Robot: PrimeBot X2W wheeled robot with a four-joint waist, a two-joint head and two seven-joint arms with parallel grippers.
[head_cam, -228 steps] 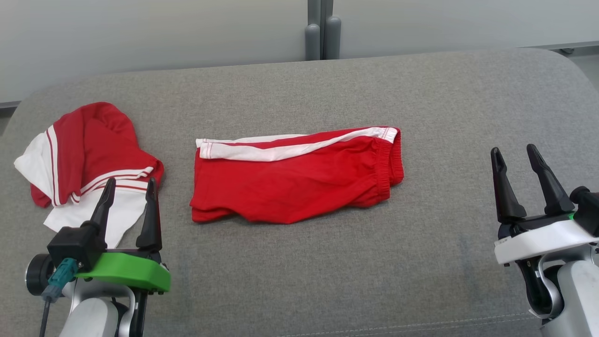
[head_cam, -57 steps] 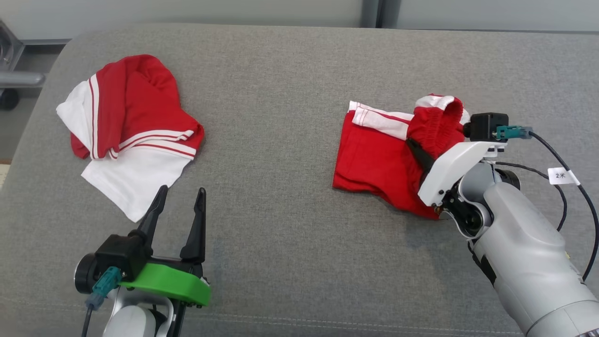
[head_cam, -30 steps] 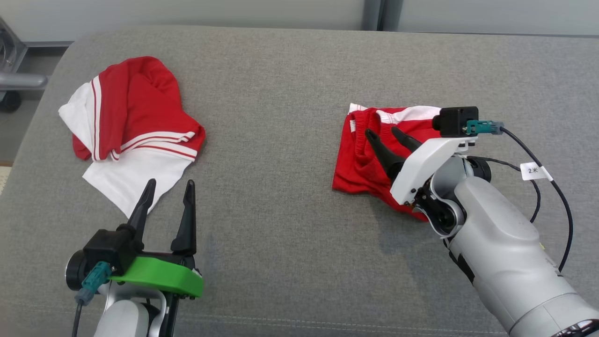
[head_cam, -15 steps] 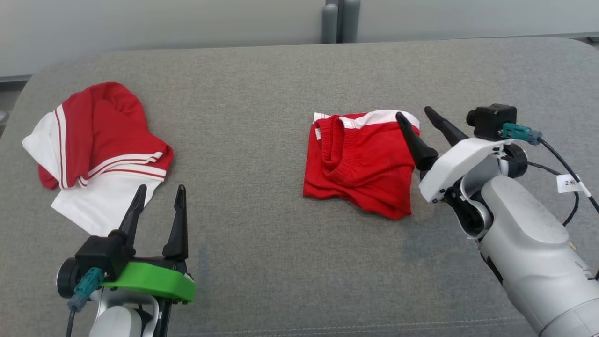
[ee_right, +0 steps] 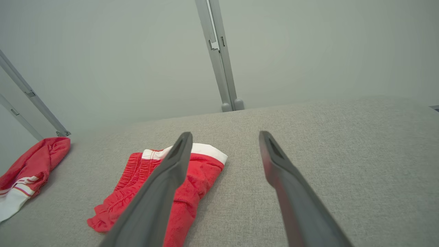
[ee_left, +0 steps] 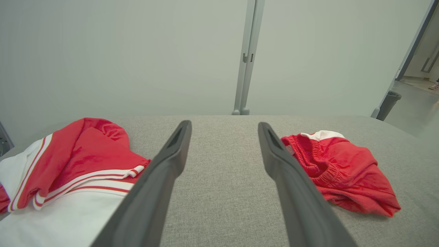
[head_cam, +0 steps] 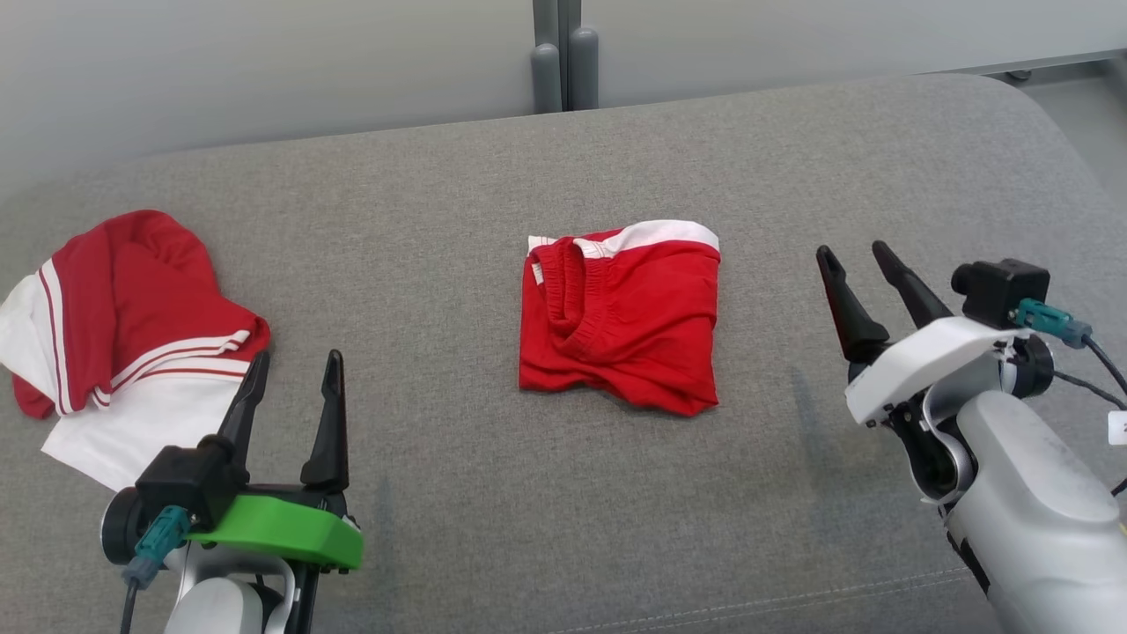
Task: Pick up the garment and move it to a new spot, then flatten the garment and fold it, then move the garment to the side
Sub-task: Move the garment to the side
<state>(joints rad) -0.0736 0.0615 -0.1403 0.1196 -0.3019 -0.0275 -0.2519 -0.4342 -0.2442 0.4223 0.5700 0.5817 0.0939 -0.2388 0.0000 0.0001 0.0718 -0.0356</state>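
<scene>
Red shorts point(head_cam: 621, 317) lie, apparently folded, on grey cushion point(head_cam: 440, 202); left gripper point(head_cam: 298, 355) and right gripper point(head_cam: 851, 248) both spread wide, empty, clear of them.

I read the garment point(head_cam: 629, 326) at the table's centre as solid red, with one white band along its twelve o'clock edge. At nine o'clock the second garment point(head_cam: 123, 326) is red and white, trimmed with thin red and white stripes. The table point(head_cam: 563, 493) is mid-grey woven cloth. The left gripper point(head_cam: 297, 356) has black fingers point(head_cam: 328, 423) on a bright green mount; the right gripper point(head_cam: 850, 248) has black ones on white, plus a teal plug point(head_cam: 1048, 319).
</scene>
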